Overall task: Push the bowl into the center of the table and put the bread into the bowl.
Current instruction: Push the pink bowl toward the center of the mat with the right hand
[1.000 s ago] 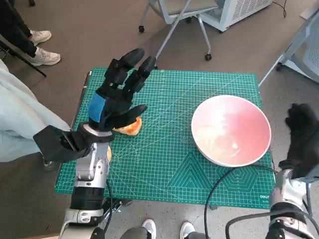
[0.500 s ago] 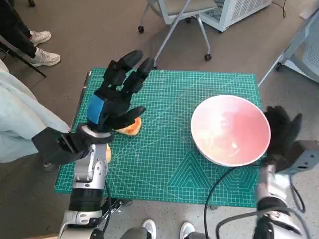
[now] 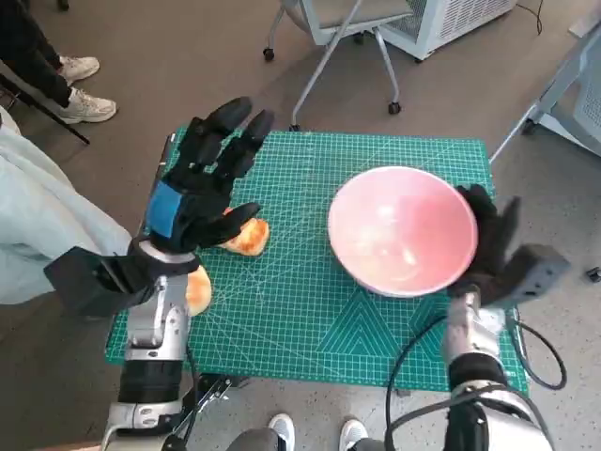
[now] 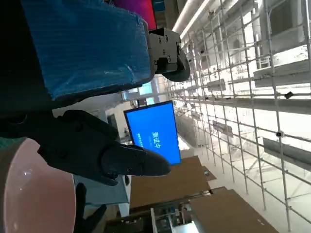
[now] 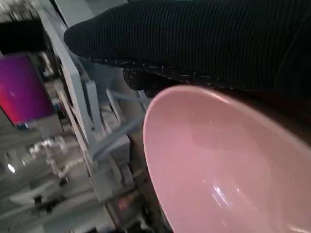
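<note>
A pink bowl [image 3: 402, 230] now sits nearer the middle of the green cutting mat [image 3: 310, 319], having slid in from the mat's right edge over the past second as the gloved right hand [image 3: 490, 246] swung in from beyond the table and came flat against the bowl's outer wall. That hand's fingers are spread and upright along the rim, pressing rather than gripping; the right wrist view shows the glove lying right against the bowl [image 5: 228, 165]. The push looks well under way, though the bowl probably needs a little more travel to reach the true centre. On the mat's left side a piece of bread [image 3: 246, 236] lies just beneath the left hand [image 3: 197, 193], which hovers with fingers fanned apart, holding nothing. A second piece [image 3: 197, 289] shows near the left forearm. No bread is in the bowl yet.
</note>
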### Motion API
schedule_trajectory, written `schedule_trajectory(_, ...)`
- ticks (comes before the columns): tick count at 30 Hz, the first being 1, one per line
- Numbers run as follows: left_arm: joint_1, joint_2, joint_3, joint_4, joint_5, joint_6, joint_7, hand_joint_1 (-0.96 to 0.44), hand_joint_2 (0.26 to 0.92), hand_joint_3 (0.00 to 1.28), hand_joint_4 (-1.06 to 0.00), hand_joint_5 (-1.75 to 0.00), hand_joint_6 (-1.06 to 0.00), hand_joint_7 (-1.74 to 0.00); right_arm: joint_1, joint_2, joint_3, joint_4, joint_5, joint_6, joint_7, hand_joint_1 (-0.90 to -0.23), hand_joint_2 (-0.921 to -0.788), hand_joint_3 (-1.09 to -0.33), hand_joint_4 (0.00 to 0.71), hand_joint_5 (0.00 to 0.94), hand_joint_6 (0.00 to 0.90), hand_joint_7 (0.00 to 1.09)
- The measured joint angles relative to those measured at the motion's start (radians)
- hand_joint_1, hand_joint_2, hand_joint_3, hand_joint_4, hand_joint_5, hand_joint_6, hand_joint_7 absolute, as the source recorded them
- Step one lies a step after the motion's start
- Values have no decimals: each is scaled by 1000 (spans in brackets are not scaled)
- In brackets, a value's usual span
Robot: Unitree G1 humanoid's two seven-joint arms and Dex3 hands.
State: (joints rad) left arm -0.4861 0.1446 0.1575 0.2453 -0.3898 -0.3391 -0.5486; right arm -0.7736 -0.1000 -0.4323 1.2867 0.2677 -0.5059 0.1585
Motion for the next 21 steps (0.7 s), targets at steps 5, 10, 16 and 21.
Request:
schedule_trajectory(5,14,7,3,-18,0,0,0,-534,921,248,-216,-8,1,-570,-25,18,-1,7,3,24,26,-590,-921,-805,166,8,229,246)
schedule_trajectory(10,25,10,8,-26,-1,0,1,-534,921,252,-217,-8,1,-569,-49,33,0,7,3,33,35,-577,-921,-822,157,2,224,236)
schedule_trajectory(16,41,13,14,-44,-1,0,11,-526,921,261,-218,-8,1,-565,-70,45,0,9,3,46,38,-568,-921,-842,154,0,227,230)
schedule_trajectory(21,50,13,16,-58,-2,1,20,-522,921,263,-221,-9,1,-562,-78,58,1,9,2,50,42,-566,-921,-852,143,0,233,229)
